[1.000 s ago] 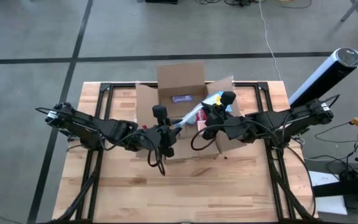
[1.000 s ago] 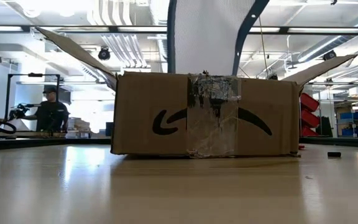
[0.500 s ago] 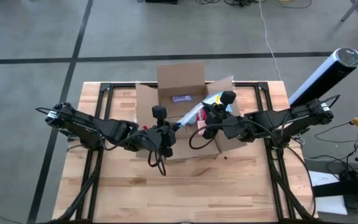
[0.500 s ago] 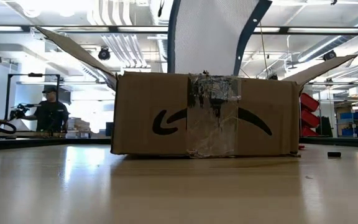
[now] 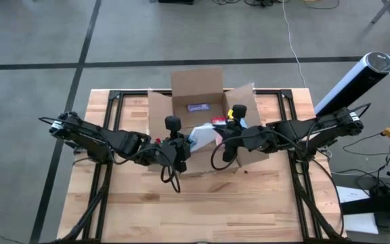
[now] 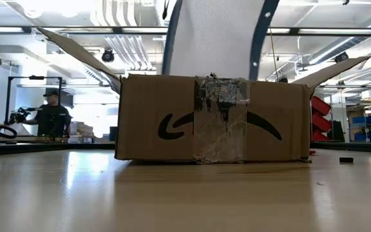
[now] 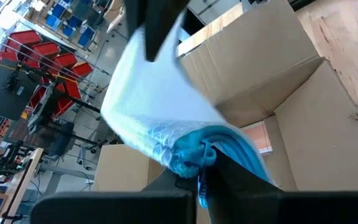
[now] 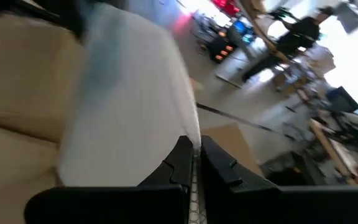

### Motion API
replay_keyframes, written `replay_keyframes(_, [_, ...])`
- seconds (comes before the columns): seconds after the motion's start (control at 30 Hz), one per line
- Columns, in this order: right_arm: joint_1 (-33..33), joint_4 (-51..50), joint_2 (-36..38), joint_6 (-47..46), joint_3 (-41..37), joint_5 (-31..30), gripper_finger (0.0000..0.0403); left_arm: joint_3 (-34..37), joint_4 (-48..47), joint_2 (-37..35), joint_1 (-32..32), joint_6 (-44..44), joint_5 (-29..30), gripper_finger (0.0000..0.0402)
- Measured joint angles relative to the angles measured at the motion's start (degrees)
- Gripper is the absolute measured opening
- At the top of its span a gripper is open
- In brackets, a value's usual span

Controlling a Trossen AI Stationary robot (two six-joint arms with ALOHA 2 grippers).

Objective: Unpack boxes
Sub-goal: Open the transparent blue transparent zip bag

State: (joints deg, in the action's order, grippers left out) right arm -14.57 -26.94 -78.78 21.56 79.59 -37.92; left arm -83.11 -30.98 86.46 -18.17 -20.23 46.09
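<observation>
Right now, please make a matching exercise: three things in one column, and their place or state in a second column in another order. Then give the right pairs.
Things:
1. cardboard box
2. clear plastic pouch
3. person

Place or state:
A. stands in the room behind the table
B. held by both the left gripper and the right gripper
C. rests on the table, flaps open

Pairs: 1-C, 2-B, 3-A

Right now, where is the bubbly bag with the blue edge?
High view: the pouch hangs over the open box, pinched between the left tool and right tool.
</observation>
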Motion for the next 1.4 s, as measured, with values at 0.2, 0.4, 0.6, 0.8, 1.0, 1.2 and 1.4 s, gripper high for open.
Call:
replay_keyframes(0.2, [0.0,0.2,0.0,0.0,0.0,2.4,0.0035,0.0,0.0,0.0,0.0,0.0,0.0,0.0000])
replay_keyframes(0.4, [0.0,0.5,0.0,0.3,0.0,2.4,0.0108,0.0,-0.1,0.0,0.0,0.0,0.0,0.0000])
replay_keyframes(0.6, [0.0,2.8,-0.5,1.4,0.0,5.4,0.0164,0.0,-0.2,0.0,0.0,0.0,0.0,0.0000])
replay_keyframes(0.8, [0.0,7.2,-3.3,3.6,0.0,7.9,0.0178,0.0,-0.5,0.0,0.1,0.3,-0.1,0.0000])
replay_keyframes(1.0, [1.2,8.2,-6.5,6.0,0.0,7.5,0.0163,0.0,-0.6,0.1,0.1,0.4,-0.4,0.0000])
replay_keyframes(1.2, [2.2,10.1,-7.6,7.2,0.0,6.1,0.0103,0.0,-1.2,0.3,0.2,1.5,-1.4,0.0000])
replay_keyframes(1.4, [2.2,10.4,-7.4,8.3,0.0,6.1,0.0009,0.0,-2.6,0.3,0.3,2.6,-1.6,0.0000])
